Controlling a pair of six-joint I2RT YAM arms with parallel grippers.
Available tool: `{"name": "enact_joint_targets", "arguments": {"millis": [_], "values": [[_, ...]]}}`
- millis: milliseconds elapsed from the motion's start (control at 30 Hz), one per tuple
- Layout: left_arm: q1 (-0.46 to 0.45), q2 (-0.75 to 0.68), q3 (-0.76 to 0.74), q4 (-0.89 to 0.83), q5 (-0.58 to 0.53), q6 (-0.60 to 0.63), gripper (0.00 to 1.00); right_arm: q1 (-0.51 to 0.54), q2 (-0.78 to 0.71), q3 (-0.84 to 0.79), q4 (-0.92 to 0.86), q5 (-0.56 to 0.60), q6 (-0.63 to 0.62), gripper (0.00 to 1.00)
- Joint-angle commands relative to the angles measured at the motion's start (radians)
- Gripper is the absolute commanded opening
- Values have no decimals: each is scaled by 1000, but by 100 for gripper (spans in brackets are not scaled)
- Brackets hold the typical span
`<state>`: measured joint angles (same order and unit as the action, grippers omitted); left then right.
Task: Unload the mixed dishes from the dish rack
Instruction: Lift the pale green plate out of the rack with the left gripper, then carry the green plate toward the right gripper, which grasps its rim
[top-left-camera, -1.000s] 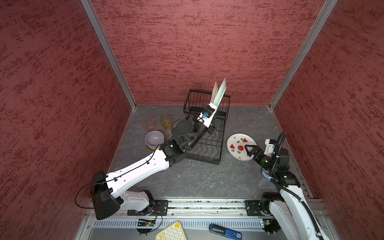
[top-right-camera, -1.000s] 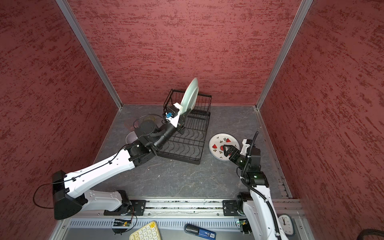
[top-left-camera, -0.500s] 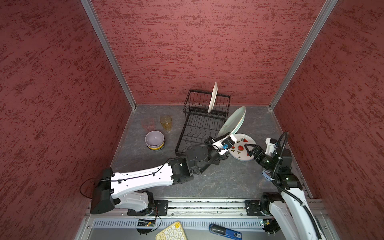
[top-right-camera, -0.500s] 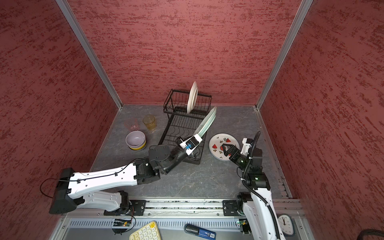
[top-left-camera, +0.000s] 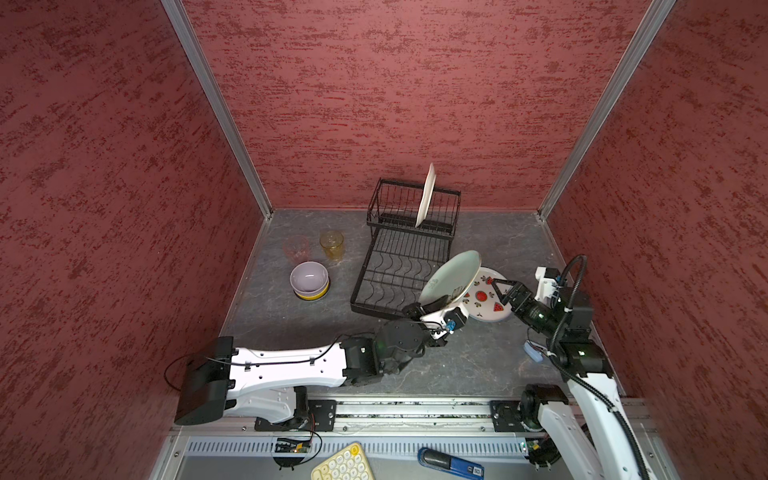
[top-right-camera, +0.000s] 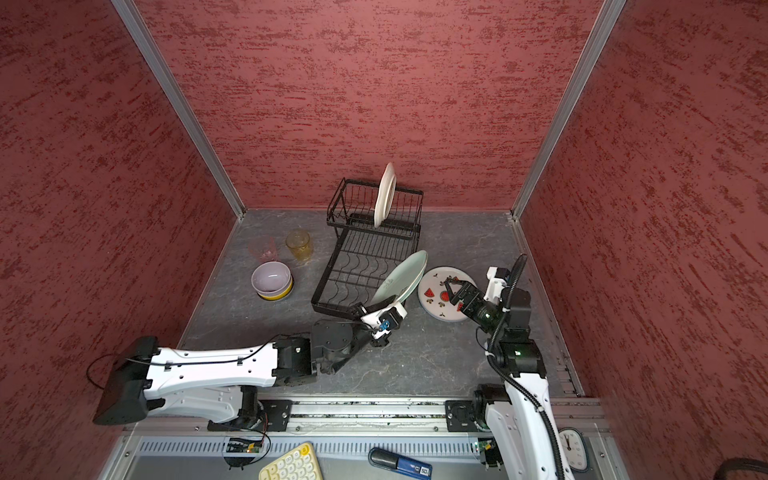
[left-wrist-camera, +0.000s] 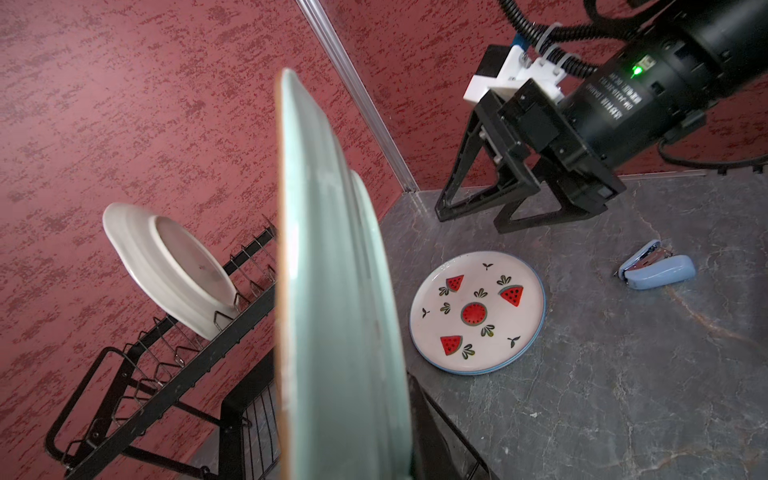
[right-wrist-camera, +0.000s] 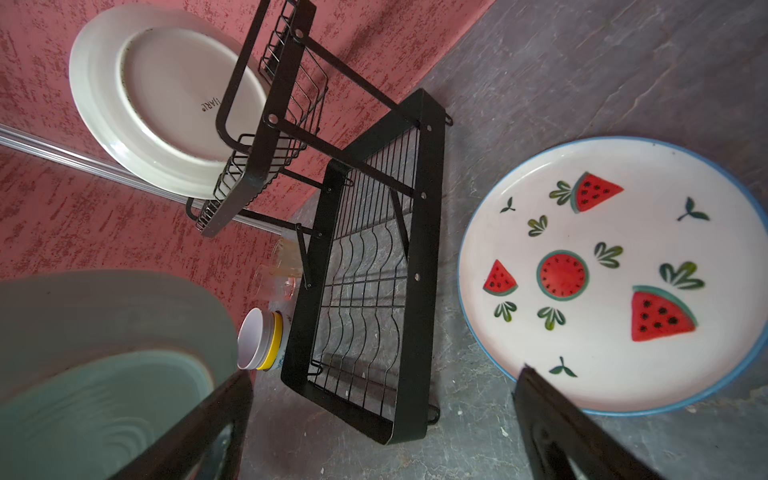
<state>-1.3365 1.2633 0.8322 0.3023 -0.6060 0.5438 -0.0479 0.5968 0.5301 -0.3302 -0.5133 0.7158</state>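
The black wire dish rack (top-left-camera: 390, 225) sits just beyond the left gripper (top-left-camera: 434, 310), which clamps the lower rim of the tilted pale green round plate (top-left-camera: 451, 277). Below the right gripper (top-left-camera: 499, 292), jaws spread wide, lies the white watermelon-patterned plate (top-left-camera: 482, 297) on the table (top-left-camera: 457, 365), seemingly untouched.

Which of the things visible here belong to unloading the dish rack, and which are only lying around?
Belong to the job: dish rack, cream plate in it, pale green plate, watermelon plate, lilac bowl, yellow bowl, amber tumbler, pink tumbler.
Only lying about: blue stapler, yellow keyboard, small clock, blue-and-black device.
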Motion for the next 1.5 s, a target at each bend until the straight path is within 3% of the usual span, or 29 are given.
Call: {"name": "enact_joint_targets", "arguments": {"millis": [0, 167, 600, 833, 1333, 1467], "values": [[18, -27, 4, 127, -38, -12, 0, -3, -40, 6, 24, -16, 30, 99], [32, -21, -49, 102, -42, -71, 0, -3, -5, 15, 47, -75, 56, 99], [33, 161, 34, 157, 91, -76, 0, -3, 7, 64, -89, -6, 20, 99], [30, 311, 124, 166, 81, 0, 0, -3, -48, 42, -58, -4, 91, 99], [26, 518, 269, 282, 83, 180, 0, -3, 33, 50, -87, -77, 140, 98], [25, 572, 302, 333, 69, 259, 0, -3, 61, 56, -102, -58, 136, 89]]}}
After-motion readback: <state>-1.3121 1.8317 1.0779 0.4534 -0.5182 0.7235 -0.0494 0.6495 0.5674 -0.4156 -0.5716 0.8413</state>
